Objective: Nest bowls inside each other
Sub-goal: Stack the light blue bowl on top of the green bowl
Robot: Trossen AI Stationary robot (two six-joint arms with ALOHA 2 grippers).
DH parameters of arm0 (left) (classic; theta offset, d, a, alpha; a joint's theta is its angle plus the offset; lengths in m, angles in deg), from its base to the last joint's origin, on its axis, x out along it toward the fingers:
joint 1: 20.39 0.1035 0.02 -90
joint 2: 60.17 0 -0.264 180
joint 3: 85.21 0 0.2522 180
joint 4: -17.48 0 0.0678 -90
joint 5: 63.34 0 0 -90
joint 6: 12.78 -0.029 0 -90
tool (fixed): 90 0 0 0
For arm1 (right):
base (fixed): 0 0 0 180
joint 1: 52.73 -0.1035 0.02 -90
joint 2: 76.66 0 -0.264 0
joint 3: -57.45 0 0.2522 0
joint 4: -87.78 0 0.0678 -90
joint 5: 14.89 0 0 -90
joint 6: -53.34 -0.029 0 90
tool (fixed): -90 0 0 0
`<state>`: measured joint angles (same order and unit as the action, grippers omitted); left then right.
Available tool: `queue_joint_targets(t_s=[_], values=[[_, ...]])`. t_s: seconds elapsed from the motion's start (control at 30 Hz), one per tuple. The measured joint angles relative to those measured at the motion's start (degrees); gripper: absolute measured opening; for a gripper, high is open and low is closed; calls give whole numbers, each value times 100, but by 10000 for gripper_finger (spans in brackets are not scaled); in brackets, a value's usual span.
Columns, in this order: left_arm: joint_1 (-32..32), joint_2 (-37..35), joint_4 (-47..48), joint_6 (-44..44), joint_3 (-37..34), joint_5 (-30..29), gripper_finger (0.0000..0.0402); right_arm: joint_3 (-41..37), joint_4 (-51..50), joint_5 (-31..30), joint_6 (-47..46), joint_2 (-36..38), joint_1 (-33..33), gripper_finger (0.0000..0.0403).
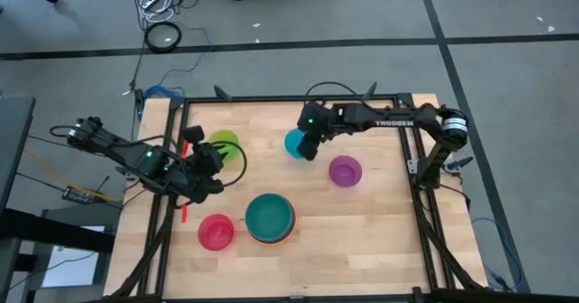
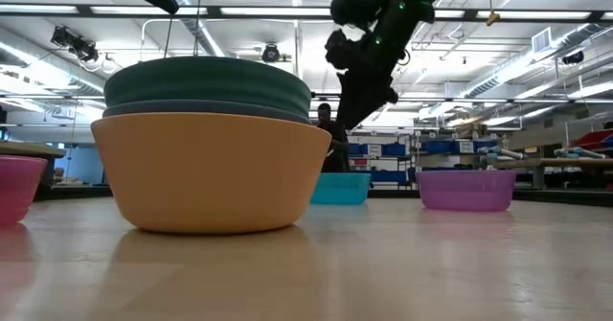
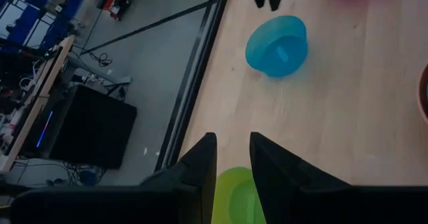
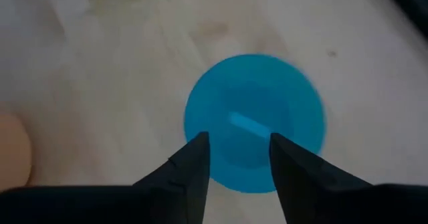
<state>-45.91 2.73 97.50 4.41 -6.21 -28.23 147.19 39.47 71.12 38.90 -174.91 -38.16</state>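
Right wrist view: cyan bowl (image 4: 254, 120) lies directly beneath the parted, empty right pincer (image 4: 237, 154).

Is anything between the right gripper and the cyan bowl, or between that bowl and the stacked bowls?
Nothing visible. The right gripper hangs open directly over the cyan bowl, with only air between. From the cyan bowl to the stack, the high view shows bare table; the purple bowl sits off to the side.

Seven bowls (image 1: 270, 217), three nested; two arms (image 1: 380, 118)
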Motion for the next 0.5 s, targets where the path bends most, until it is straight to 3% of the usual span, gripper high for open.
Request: queue_joint_targets(t_s=[0.33, 0.5], values=[[0, 0, -62, 0, -1, -114, 99, -955, 1423, 71, 20, 0, -359, 164], [0, 0, -62, 0, -1, -114, 99, -1318, 2025, -241, 618, -2, -496, 162]])
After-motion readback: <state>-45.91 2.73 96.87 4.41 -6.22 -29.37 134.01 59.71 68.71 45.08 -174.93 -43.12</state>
